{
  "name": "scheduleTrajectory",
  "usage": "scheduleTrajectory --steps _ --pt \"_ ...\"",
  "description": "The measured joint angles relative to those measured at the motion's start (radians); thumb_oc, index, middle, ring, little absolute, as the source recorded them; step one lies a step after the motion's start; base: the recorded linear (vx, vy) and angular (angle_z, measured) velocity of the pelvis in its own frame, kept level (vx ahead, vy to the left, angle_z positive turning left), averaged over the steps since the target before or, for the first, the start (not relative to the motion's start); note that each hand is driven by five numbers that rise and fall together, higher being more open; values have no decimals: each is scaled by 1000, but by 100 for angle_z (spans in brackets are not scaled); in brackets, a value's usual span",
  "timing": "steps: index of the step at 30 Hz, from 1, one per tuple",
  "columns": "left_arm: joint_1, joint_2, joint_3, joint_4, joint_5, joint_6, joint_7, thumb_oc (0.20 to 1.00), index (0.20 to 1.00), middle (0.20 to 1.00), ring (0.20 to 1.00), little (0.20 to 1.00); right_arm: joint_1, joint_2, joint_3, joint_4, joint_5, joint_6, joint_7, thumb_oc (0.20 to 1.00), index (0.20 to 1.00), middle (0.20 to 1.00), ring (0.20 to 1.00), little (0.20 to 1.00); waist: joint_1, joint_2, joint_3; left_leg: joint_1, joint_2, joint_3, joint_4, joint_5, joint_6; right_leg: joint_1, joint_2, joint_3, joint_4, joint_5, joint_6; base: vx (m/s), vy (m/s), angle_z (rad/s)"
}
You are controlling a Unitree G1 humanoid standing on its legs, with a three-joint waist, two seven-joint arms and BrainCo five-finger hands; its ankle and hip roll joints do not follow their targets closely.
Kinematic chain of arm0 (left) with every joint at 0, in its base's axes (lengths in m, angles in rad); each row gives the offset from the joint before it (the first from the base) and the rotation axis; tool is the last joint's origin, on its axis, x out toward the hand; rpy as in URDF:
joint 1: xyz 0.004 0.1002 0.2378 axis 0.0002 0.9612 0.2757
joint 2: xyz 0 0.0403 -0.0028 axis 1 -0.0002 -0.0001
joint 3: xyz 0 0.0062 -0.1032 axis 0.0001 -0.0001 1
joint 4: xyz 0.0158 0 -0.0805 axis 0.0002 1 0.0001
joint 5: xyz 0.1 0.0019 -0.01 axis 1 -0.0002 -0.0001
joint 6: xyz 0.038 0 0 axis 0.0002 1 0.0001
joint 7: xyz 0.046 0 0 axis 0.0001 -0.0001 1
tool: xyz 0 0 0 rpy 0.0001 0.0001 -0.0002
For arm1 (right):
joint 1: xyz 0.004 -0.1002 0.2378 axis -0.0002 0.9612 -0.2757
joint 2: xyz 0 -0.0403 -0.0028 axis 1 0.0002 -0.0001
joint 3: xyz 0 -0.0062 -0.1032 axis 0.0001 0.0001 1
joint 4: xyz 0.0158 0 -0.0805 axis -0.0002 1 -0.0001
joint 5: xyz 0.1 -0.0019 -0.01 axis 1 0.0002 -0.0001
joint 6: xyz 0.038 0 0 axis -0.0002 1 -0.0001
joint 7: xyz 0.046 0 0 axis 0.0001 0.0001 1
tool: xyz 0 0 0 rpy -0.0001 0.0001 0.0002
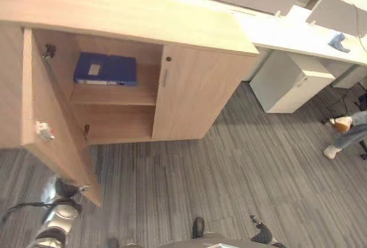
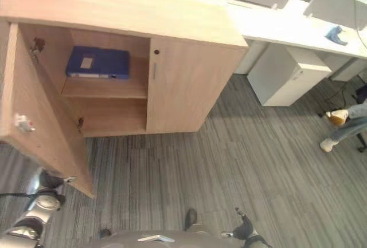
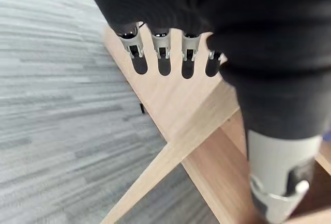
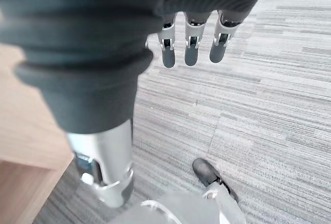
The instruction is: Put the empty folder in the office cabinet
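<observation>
1. Blue folder (image 1: 105,69) with a pale label.
2. Light wood-grain cabinet (image 1: 195,96) and open door (image 3: 170,110) past the left hand (image 3: 170,53).
3. Grey streaked carpet (image 4: 258,94) beneath the right hand (image 4: 191,43).
4. White pedestal (image 1: 289,82).

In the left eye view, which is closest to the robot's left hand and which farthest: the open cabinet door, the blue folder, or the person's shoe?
From the left hand, at the view's lower left:
1. Open cabinet door, right beside the hand.
2. Blue folder, lying on the upper shelf inside the cabinet.
3. Person's shoe, far off at the right edge.
</observation>
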Motion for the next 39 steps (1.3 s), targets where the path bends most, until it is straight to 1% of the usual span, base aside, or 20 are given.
scheduleTrajectory --steps 2,4,6,7,8,10,13,14,16,17,19,24,32,35,37,39 --pt "-12 -17 -9 33 -34 3 -10 1000 1000 1000 1000 1000 1 -31 -11 -2 0 1 -1 1000 1000 1000 1000 1000 -33 23 -27 12 4 28 0 -4 -6 -11 8 28 0 0 1 84 -11 -46" --pt "-43 -21 -9 54 -40 -6 -23 1000 1000 1000 1000 1000 14 -55 -13 -3 -1 5 0 1000 1000 1000 1000 1000 -70 39 -49 22 9 44 0 -6 -9 -11 15 38 0 1 -1 79 -23 -29" --pt "-97 -24 -7 71 -86 -14 -38 1000 1000 1000 1000 1000 49 -72 -13 -3 -1 7 2 1000 1000 1000 1000 1000 -91 61 -66 36 14 65 0 -9 -15 -18 26 59 0 1 -13 85 -11 -27" --pt "-115 -21 -5 80 -108 -17 -43 1000 1000 1000 1000 1000 54 -80 -16 -4 -1 7 2 1000 1000 1000 1000 1000 -105 73 -75 37 14 71 0 -10 -15 -22 27 63 -1 1 -13 83 -6 -22" --pt "-136 -22 3 86 -136 -17 -48 1000 1000 1000 1000 1000 61 -91 -16 -5 -1 7 2 1000 1000 1000 1000 1000 -115 87 -83 36 15 79 -1 -11 -15 -27 27 67 -2 0 -13 75 -1 -20" --pt "-174 -18 52 111 -213 -21 -69 1000 1000 1000 1000 1000 67 -113 -31 -7 -1 8 10 1000 1000 1000 1000 1000 -138 111 -97 30 15 87 -1 -12 -17 -38 29 72 -1 3 -15 69 -13 -15" --pt "-211 17 84 111 -342 -17 -120 1000 1000 1000 1000 1000 77 -150 -41 -23 -3 11 21 1000 1000 1000 1000 1000 -152 145 -113 22 19 93 -1 -11 -19 -51 36 78 -1 7 -21 50 -11 -8" --pt "-221 41 115 111 -403 -18 -138 1000 1000 1000 1000 1000 84 -169 -48 -53 -3 13 21 1000 1000 1000 1000 1000 -154 156 -117 19 23 97 -1 -11 -21 -55 41 81 -1 8 -23 29 -11 -6" --pt "-230 67 124 108 -478 -19 -159 1000 1000 1000 1000 1000 89 -179 -52 -55 -3 15 21 1000 1000 1000 1000 1000 -156 173 -139 5 34 98 -1 -11 -25 -69 52 82 -1 7 -25 17 -8 -3" --pt "-235 72 146 108 -520 -18 -170 1000 1000 1000 1000 1000 89 -181 -52 -55 -3 19 21 1000 1000 1000 1000 1000 -155 176 -144 3 37 99 -1 -9 -28 -73 55 82 -1 8 -27 0 0 0" --pt "-243 80 151 105 -604 -18 -189 1000 1000 1000 1000 1000 88 -181 -52 -70 -4 22 21 1000 1000 1000 1000 1000 -153 176 -147 -8 41 97 -1 -8 -30 -77 58 80 -3 6 -27 0 0 0" --pt "-242 71 147 108 -714 -12 -230 1000 1000 1000 1000 1000 77 -179 -50 -76 -11 22 21 1000 1000 1000 1000 1000 -147 166 -148 -14 45 93 -1 -3 -37 -87 62 74 -2 13 -35 0 0 0" --pt "-242 34 152 105 -815 -5 -281 1000 1000 1000 1000 1000 76 -175 -50 -83 -13 22 21 1000 1000 1000 1000 1000 -146 146 -140 -20 46 88 -1 -3 -38 -89 62 68 -1 12 -37 0 0 0" --pt "-240 -14 169 82 -849 -12 -298 1000 1000 1000 1000 1000 83 -165 -49 -81 -25 23 21 1000 1000 1000 1000 1000 -132 148 -138 -18 46 84 0 -2 -39 -83 61 63 0 13 -38 -10 -11 3" --pt "-240 -28 169 82 -860 -12 -307 1000 1000 1000 1000 1000 79 -158 -49 -81 -36 23 21 1000 1000 1000 1000 1000 -131 149 -137 -19 46 82 0 -2 -39 -83 61 62 0 14 -38 -5 -11 2" --pt "-229 -63 166 65 -862 -12 -322 1000 1000 1000 1000 1000 69 -155 -48 -82 -45 22 21 1000 1000 1000 1000 1000 -125 155 -133 -21 46 78 5 0 -42 -82 60 58 0 14 -39 11 -27 6"
